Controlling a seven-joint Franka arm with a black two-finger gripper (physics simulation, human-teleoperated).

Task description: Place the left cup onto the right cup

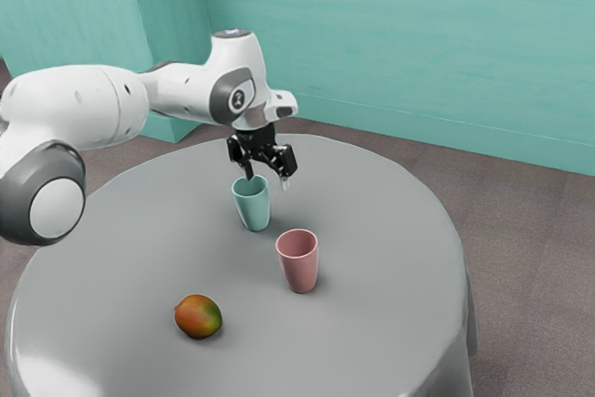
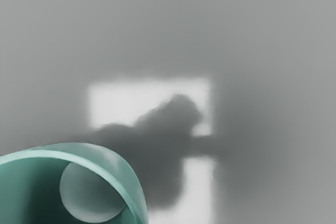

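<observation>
Looks like a bare room in somebody's home to me, kind of a dining corner. Teal painted walls (image 1: 418, 34), a brownish floor (image 1: 530, 230), and one round table (image 1: 390, 230) with a grey cloth hanging over its edge. On it there's a mango (image 1: 198, 316) plus a teal cup (image 1: 252, 204) and a pink cup (image 1: 297, 260), so household stuff. The white robot arm (image 1: 112, 109) reaching over the table gives it a slight lab feel, though.

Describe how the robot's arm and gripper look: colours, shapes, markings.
The arm has rounded glossy white segments with grey joint caps, one bearing a small white mark. The gripper is small, black and angular.
</observation>
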